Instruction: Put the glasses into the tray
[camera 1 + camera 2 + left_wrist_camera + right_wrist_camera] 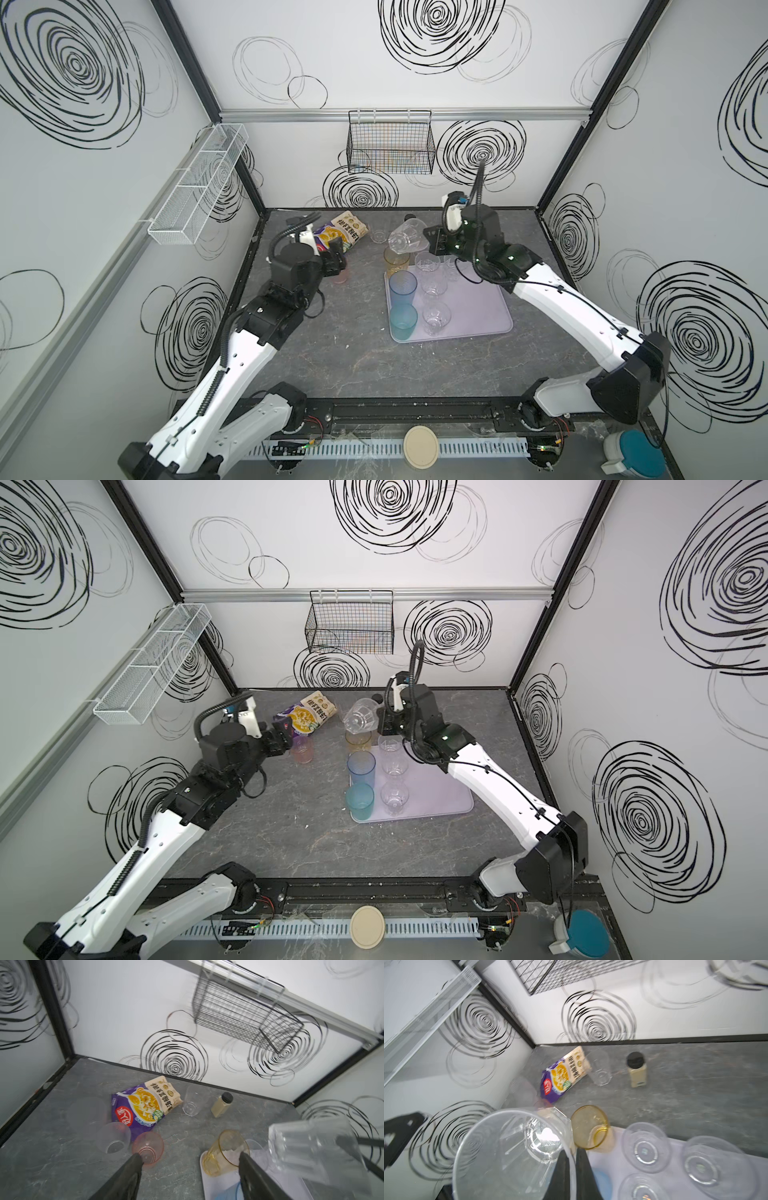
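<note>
Right fingers (562, 1172) tight on blurred clear tumbler (500, 1157)

Open table (365, 365) up front, plenty of room to sweep through. The tray (478, 307) has a bare right half, easy to reach. Its left side is packed: blue tumbler (402, 284), teal tumbler (403, 322), clear glasses (434, 286) alongside. A tilted clear glass (405, 241) hangs over the amber glass (395, 262), and a snack bag (340, 235) crowds the far left.
</note>
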